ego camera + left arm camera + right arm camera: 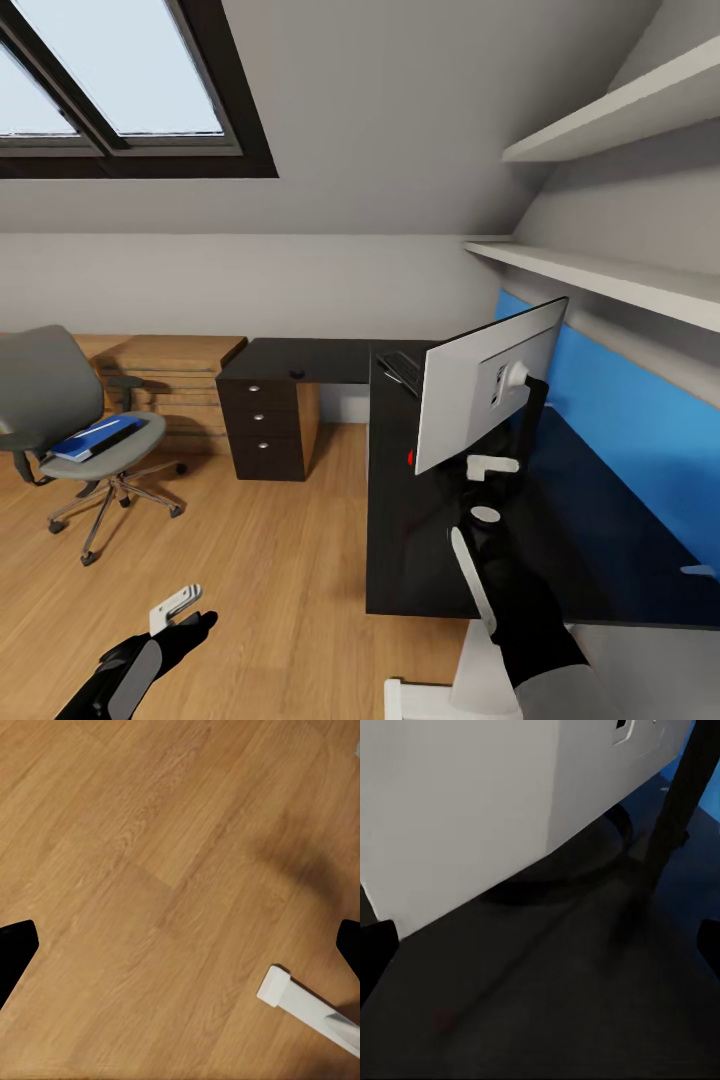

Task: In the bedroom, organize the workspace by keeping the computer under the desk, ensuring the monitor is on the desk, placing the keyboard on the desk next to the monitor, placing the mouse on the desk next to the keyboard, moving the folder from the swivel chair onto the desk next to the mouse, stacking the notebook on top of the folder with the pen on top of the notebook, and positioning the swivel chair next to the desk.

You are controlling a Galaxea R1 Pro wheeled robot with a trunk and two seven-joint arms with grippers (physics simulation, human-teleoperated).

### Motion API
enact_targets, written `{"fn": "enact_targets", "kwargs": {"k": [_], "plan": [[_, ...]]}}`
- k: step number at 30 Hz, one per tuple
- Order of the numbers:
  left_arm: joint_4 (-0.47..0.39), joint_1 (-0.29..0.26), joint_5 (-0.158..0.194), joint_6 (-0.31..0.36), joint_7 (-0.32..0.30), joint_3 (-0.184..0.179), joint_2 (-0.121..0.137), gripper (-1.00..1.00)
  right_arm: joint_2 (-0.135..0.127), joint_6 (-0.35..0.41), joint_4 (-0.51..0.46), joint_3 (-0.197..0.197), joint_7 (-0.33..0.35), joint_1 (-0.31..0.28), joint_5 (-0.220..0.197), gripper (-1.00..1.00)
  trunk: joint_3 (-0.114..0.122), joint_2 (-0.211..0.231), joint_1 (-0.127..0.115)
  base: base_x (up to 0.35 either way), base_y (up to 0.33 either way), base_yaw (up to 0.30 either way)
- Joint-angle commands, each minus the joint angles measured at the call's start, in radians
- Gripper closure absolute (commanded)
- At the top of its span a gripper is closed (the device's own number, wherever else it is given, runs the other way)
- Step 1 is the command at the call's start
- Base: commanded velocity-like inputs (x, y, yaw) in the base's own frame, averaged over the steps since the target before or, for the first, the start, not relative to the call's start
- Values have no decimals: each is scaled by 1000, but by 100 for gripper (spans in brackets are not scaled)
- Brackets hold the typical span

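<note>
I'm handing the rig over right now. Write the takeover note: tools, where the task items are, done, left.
Left tool: open, empty, low over the wood floor.
Right tool: over the desk just behind the monitor; open, holding nothing.
Monitor stands on the desk, its back towards the camera. Keyboard lies beyond it; mouse sits on the desk's far wing.
Folder still on the swivel chair, which stands away from the desk.
Left: group keyboard and mouse by the monitor, move folder, stack notebook and pen, bring chair in.
</note>
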Motion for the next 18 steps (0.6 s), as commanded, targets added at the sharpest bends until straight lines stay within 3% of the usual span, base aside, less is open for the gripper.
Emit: {"fn": "enact_targets", "kwargs": {"k": [1,8,11,12,18], "plan": [[-2,0,11,6,6,0,0,-100,7,25,-8,3,-5,-2,1,-100,-1,-1,0,0,0,0],[-2,0,10,4,6,0,0,-100,30,57,15,7,-5,-6,2,-100,-1,-1,0,0,153,0],[-1,0,10,3,6,0,0,-100,29,20,47,8,-5,-5,5,-100,-1,-1,0,0,275,0],[-1,0,8,2,5,0,0,-100,24,-36,66,8,-3,-4,6,-100,-1,-1,0,0,319,0],[-1,0,6,2,3,0,1,-100,22,-62,73,9,-7,-3,9,-100,-1,-1,0,47,313,0]]}}
